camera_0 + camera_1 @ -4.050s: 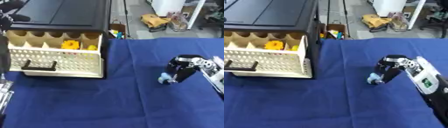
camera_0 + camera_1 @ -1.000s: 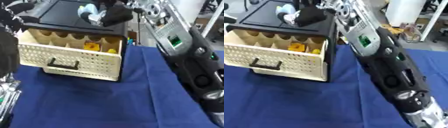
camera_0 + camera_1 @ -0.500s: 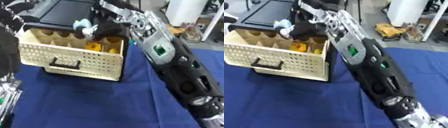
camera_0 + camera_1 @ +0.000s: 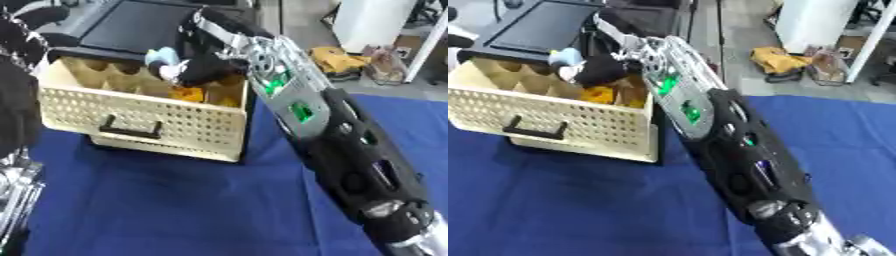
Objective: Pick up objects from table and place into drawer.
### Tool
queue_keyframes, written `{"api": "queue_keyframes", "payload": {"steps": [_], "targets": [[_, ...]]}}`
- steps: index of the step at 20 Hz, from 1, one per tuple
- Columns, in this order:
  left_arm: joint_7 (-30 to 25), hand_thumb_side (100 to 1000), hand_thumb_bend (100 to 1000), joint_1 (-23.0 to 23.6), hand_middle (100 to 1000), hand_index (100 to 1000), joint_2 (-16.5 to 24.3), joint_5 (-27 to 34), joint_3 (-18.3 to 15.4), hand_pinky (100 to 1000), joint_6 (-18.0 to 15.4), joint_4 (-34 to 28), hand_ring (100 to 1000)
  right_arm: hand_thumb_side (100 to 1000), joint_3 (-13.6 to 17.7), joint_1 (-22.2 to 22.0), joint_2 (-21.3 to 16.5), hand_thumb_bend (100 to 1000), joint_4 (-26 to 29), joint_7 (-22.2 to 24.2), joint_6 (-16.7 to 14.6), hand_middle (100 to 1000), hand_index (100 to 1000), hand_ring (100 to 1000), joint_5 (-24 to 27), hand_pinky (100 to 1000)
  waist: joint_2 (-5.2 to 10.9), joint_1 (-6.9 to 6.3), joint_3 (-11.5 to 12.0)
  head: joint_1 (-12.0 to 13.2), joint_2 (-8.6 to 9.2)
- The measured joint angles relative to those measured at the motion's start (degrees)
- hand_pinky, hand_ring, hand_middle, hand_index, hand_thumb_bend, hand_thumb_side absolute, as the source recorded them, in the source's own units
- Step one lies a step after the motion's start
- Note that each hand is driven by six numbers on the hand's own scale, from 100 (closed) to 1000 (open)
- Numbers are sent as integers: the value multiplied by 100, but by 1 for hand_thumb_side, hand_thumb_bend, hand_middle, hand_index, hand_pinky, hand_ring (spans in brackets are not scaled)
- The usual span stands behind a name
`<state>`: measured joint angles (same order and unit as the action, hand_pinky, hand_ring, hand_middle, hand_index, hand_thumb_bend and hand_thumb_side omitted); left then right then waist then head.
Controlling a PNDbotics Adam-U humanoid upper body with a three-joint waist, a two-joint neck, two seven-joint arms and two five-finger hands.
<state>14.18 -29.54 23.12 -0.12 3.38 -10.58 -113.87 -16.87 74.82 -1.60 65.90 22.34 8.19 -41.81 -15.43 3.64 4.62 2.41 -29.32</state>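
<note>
Table: a dark blue cloth (image 4: 166, 200) covers the whole work surface; it lies smooth and bare in front of the drawer.
Room: beyond the far edge of the table there is a grey floor with a white cabinet (image 4: 372, 22), a yellow heap (image 4: 337, 57) beside it and some clutter further right.
Cabinet: one black box (image 4: 131, 30) stands at the far left of the cloth, with a flat dark top.
Drawer: one cream drawer (image 4: 144, 112) with a perforated front and a black handle (image 4: 129, 129) is pulled out of the black box toward the camera; cardboard-coloured dividers line its back.
Contents: two yellow objects lie inside the drawer near its right end; their shapes cannot be made out.
Toy: one small pale blue and white object (image 4: 164, 62) is just above the open drawer, over its middle compartments.
Right hand: the right hand (image 4: 203, 67) reaches over the drawer from the right on a long black and silver arm, its dark fingers curled round the toy, which sticks out on the hand's left side.
Left hand: a black shape (image 4: 17, 37) at the upper left edge next to the cabinet; whether its fingers are open or curled cannot be told.
</note>
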Motion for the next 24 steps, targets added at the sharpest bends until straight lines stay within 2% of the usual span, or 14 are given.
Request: {"api": "queue_keyframes", "payload": {"steps": [4,7,16,24], "targets": [[-20,1000,217,0,769,901,-1,0,3,628,5,0,755,571,34,17,35,533,-66,90,-104,370,705,869,-48,742,-6,-2,2,-6,2],[-33,1000,217,0,769,901,-2,0,16,627,9,0,755,584,64,30,38,574,-91,190,-151,390,738,883,-71,751,-6,-3,2,-6,3],[-47,1000,216,0,769,901,-26,0,34,624,9,0,754,582,104,31,68,562,-82,215,-161,380,727,882,-116,752,-10,-3,-1,-6,18],[-59,1000,206,10,764,898,-43,-14,34,618,13,0,751,619,190,-56,65,540,237,-69,-32,372,710,872,29,742,-17,-3,-31,3,20]]}}
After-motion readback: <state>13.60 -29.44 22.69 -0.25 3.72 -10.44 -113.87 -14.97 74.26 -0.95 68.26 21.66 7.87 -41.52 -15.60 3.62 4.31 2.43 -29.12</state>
